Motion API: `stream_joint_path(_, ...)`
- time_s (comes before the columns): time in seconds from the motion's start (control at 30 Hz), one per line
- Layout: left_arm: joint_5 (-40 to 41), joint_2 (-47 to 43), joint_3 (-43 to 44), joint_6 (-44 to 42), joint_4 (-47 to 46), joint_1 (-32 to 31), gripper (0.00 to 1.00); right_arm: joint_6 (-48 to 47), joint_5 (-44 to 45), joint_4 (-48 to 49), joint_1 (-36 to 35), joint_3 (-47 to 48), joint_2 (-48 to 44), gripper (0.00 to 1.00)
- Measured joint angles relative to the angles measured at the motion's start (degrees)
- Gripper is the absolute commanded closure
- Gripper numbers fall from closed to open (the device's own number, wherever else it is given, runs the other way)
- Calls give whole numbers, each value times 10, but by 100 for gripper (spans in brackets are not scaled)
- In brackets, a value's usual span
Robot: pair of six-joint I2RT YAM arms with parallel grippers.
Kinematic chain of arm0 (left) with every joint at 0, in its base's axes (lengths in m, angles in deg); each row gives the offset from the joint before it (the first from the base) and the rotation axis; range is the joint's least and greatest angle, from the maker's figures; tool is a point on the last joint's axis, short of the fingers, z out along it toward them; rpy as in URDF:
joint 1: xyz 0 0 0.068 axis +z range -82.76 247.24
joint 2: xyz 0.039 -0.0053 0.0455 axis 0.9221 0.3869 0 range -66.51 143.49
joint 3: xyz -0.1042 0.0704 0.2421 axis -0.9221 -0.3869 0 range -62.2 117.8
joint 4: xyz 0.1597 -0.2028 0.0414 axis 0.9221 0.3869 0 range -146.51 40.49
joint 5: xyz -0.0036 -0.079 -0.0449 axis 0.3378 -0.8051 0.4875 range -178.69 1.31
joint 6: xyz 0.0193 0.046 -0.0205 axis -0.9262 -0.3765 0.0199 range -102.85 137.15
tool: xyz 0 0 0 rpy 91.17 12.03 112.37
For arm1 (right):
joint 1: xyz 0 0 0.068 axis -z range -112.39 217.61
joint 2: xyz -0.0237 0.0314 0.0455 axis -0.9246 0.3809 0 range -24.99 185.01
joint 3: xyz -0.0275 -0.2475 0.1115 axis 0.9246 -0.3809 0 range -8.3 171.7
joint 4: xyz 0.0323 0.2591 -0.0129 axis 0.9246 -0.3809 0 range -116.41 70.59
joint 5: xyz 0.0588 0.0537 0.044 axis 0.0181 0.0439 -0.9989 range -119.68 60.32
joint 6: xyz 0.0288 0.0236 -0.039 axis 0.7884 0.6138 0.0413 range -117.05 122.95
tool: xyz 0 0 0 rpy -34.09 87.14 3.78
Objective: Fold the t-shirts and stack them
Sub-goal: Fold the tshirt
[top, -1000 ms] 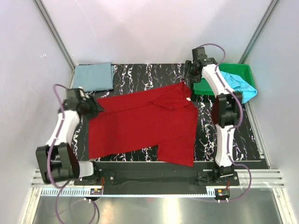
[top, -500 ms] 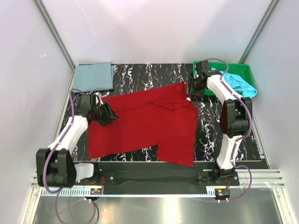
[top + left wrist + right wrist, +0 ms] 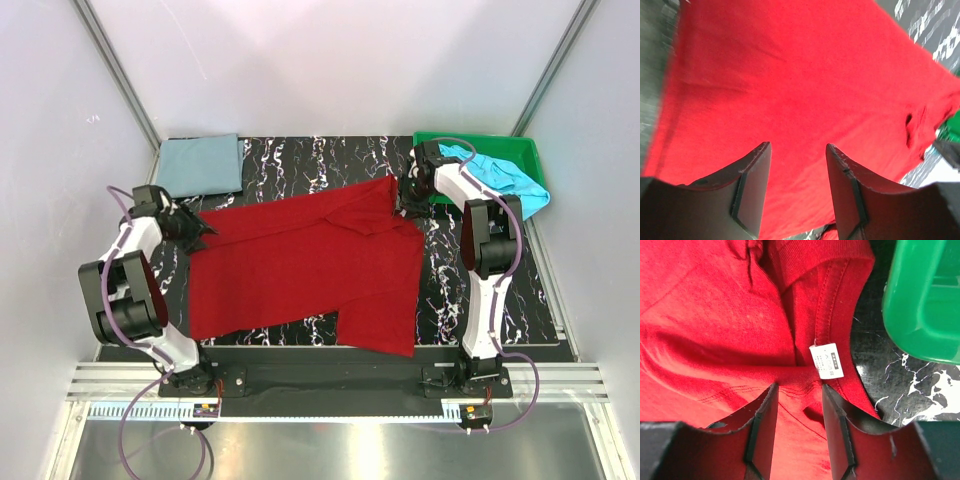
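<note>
**Pincers part-open at both ends of the red t-shirt**

Left pincer (image 3: 190, 228) sits at the far left corner of the deep red t-shirt (image 3: 300, 260). Its dark, flat-faced fingers (image 3: 752, 185) stand about half apart, and only smooth red cloth shows through the gap, with no fold caught. The right pincer (image 3: 408, 198) is at the collar, jaws also partly open. Its tips (image 3: 799, 386) rest just near of a small white label (image 3: 826, 360) on the ribbed, stitched neckband; whether they pinch cloth I cannot tell.

The shirt is soft matte knit, lying mostly flat on the black, white-veined marble-look table (image 3: 300, 160). Its long axis runs left to right, collar to the right, with one sleeve hanging toward the near edge. A dusty grey-blue t-shirt (image 3: 201, 164) lies folded square at the far left corner. A light turquoise t-shirt (image 3: 505, 178) is crumpled in the glossy rigid green tray (image 3: 510, 143) at far right.
</note>
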Motion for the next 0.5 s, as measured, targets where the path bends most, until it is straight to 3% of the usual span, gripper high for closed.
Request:
stream_joint_path(0.23,1,42,43,-6,1,50,46,-2,0,3,0,0,0,56)
stream_joint_path(0.37,8,63,55,-18,7,58,39,-2,0,3,0,0,0,59)
stream_joint_path(0.5,31,62,55,-31,24,61,35,-2,0,4,0,-2,0,54)
